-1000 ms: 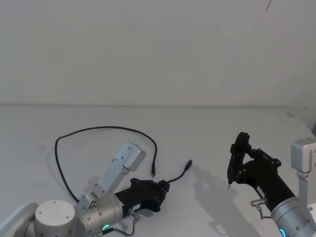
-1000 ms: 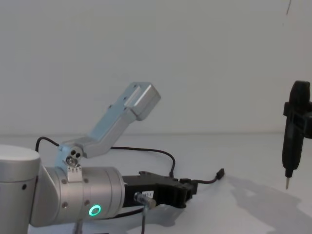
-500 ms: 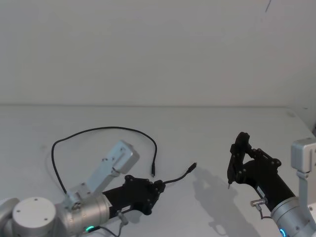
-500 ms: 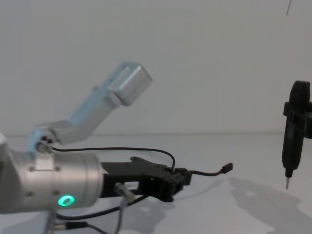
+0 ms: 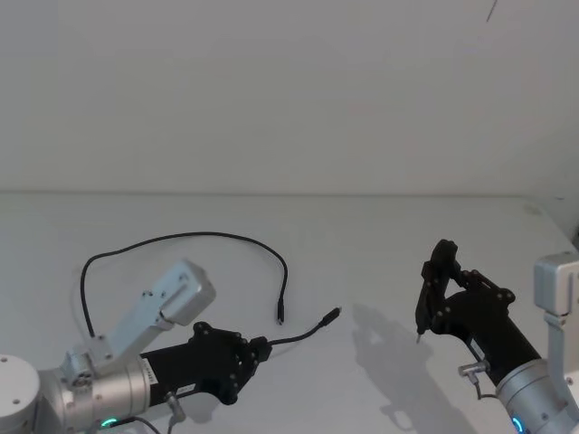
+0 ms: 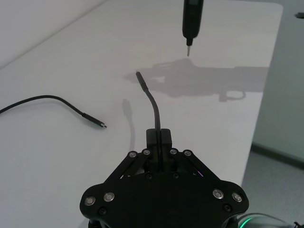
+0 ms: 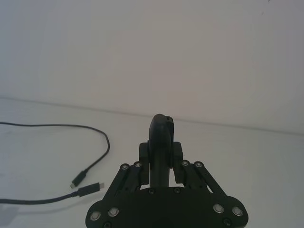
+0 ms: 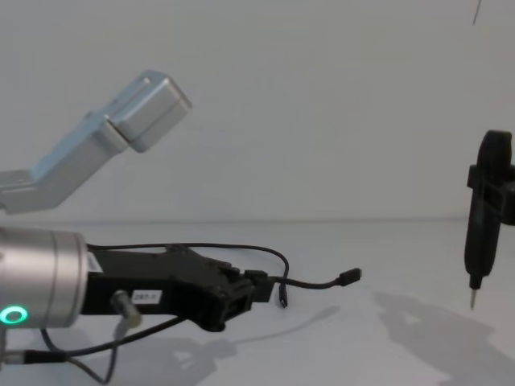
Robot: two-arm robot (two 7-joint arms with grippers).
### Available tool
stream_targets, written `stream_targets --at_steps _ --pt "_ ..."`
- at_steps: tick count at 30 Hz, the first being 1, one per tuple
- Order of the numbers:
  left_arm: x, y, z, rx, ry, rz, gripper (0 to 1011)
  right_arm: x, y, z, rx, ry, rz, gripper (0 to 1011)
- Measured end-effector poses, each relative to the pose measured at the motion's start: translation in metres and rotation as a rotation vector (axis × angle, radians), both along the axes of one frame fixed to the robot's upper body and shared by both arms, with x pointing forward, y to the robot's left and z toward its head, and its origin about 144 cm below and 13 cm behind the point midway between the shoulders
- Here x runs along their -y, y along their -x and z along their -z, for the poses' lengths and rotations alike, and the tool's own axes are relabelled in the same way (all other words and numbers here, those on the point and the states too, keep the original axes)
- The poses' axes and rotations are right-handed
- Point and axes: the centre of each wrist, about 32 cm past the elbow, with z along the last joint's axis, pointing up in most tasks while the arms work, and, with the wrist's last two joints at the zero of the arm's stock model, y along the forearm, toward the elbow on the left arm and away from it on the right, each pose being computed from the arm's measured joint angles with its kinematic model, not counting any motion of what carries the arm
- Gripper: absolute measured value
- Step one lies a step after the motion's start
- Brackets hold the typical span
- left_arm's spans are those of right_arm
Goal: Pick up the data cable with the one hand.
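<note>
We see the data cable point(image 5: 208, 235) looped on the white table point(image 5: 407, 235), w/ the left gripper point(image 5: 261, 344) at near left clamped on it nr one plug, that end jutting rt above the surface; right gripper point(image 5: 432, 298) hangs well apart at rt.

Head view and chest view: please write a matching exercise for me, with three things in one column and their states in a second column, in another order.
Things:
1. left gripper
2. right gripper
3. data cable

States:
A. shut, holding a black tool, above the table
B. shut on the cable near one end
C. looped on the table, one end raised

Pairs: 1-B, 2-A, 3-C
</note>
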Motion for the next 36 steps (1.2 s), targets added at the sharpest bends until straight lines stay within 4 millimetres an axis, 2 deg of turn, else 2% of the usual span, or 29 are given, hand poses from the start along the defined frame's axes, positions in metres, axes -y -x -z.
stream_targets --at_steps 11,24,36 --pt "-0.012 0.005 -0.007 0.006 -0.024 0.023 41 -0.006 -0.005 -0.007 0.058 -0.071 -0.029 279" --pt "-0.018 0.007 -0.010 0.007 -0.035 0.033 41 -0.023 -0.018 -0.022 0.115 -0.252 -0.130 279" --pt "-0.019 0.008 -0.011 0.008 -0.038 0.036 41 -0.037 -0.024 -0.025 0.100 -0.327 -0.186 279"
